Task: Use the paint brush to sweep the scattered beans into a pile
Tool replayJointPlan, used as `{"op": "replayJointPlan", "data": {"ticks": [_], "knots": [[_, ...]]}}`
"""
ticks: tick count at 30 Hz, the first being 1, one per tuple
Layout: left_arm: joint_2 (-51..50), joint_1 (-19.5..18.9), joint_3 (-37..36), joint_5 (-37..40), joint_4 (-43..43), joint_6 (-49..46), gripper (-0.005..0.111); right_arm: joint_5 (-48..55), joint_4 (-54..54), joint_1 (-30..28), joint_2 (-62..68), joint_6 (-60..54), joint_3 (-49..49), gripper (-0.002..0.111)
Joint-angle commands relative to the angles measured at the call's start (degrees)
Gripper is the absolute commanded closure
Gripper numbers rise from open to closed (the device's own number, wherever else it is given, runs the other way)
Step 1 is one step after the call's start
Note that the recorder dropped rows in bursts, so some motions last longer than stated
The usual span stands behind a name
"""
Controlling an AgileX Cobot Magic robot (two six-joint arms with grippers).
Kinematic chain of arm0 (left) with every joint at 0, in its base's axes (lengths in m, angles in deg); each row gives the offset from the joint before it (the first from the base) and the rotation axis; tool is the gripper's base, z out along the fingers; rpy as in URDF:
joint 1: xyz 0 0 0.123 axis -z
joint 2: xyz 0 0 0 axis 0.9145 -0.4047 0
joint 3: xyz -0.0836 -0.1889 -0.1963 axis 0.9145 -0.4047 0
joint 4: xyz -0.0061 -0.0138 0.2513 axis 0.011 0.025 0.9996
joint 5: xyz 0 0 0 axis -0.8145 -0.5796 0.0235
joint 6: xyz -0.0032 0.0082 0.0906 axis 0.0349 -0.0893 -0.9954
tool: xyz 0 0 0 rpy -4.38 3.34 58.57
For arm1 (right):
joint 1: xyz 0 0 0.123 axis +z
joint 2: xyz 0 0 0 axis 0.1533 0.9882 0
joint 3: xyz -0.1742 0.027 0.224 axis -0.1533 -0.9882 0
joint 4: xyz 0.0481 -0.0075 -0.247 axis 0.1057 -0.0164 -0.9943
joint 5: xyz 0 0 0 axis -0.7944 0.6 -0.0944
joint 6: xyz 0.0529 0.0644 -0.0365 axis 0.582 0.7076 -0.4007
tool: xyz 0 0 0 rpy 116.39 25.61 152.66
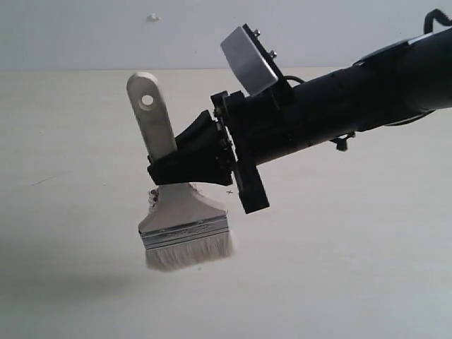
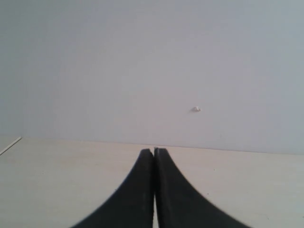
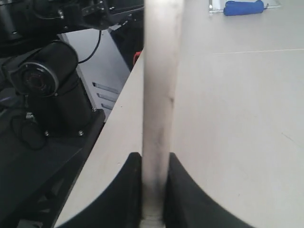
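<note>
Exterior view: the right gripper (image 1: 171, 171) clamps the paint brush (image 1: 185, 220) by its handle (image 1: 152, 113), bristles down over the table (image 1: 339, 268); beans (image 1: 152, 197) peek behind it. Left wrist view: the left gripper (image 2: 154, 159) is pressed together, holding nothing. Right wrist view: fingers (image 3: 183, 199) squeeze the handle.

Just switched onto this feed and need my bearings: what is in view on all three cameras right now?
paint brush: one; pale wooden handle, silver ferrule, whitish bristles; bristles down, low over the table
beans: small reddish and pale cluster on the table, mostly hidden behind the brush; too small to count
table: one; pale cream
wall: grey-white, behind the table; one small white speck on it
blue object: one; on the far part of the table; cannot tell what it is
black arm hardware: beside the table edge
left gripper: black; shut, nothing in it
right gripper: black; shut on the paint brush handle
</note>
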Motion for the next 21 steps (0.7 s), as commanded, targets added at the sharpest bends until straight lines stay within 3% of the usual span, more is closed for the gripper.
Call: {"op": "replayJointPlan", "data": {"ticks": [1, 9, 21], "knots": [[0.4, -0.1, -0.2, -0.4, -0.3, 0.0, 0.107, 0.2, 5.2, 0.0, 5.0, -1.2, -0.2, 0.108], [0.4, -0.1, -0.2, -0.4, -0.3, 0.0, 0.107, 0.2, 5.7, 0.0, 13.6, -1.2, 2.2, 0.108], [0.4, -0.1, -0.2, -0.4, -0.3, 0.0, 0.107, 0.2, -2.6, 0.0, 18.5, -1.2, 11.6, 0.108]]}}
